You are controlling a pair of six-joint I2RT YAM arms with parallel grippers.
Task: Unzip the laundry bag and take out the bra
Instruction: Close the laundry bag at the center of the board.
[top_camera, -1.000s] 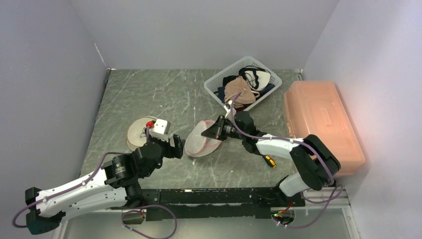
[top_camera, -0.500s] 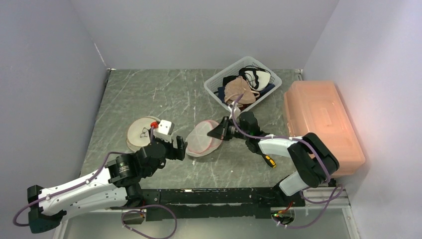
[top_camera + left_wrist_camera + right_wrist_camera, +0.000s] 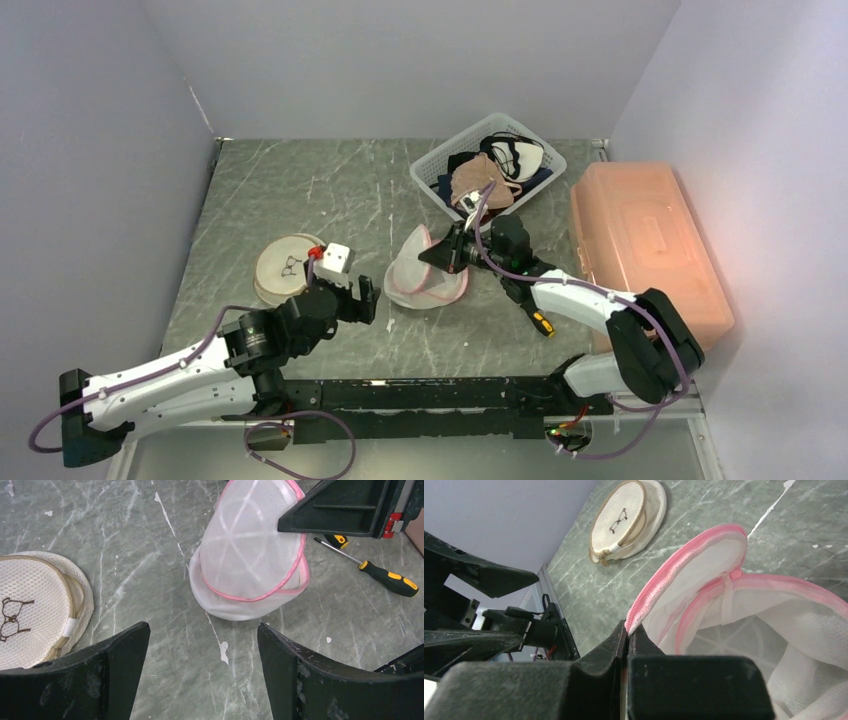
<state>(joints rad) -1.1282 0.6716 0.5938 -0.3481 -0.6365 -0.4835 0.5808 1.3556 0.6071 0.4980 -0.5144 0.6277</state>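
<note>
Just swung the laundry bag point(image 3: 425, 282) up at mid-table toward the basket point(image 3: 445, 147), pinching its pink rim in the right gripper point(image 3: 628, 630) — looks part-open, no bra showing. Holds the left gripper point(image 3: 200, 637) spread nearby.

laundry bag point(image 3: 245, 555) — sheer mesh cloth | table point(image 3: 125, 540) — veined stone, matt

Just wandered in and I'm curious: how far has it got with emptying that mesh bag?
Done: the laundry bag looks unzipped, its pink rim gaping. In hand: the right claw pinches that rim, lifted; the left claw hangs open. Remaining: unclear. A beige round piece lying apart from the bag is another mesh pouch, not the bra.
</note>
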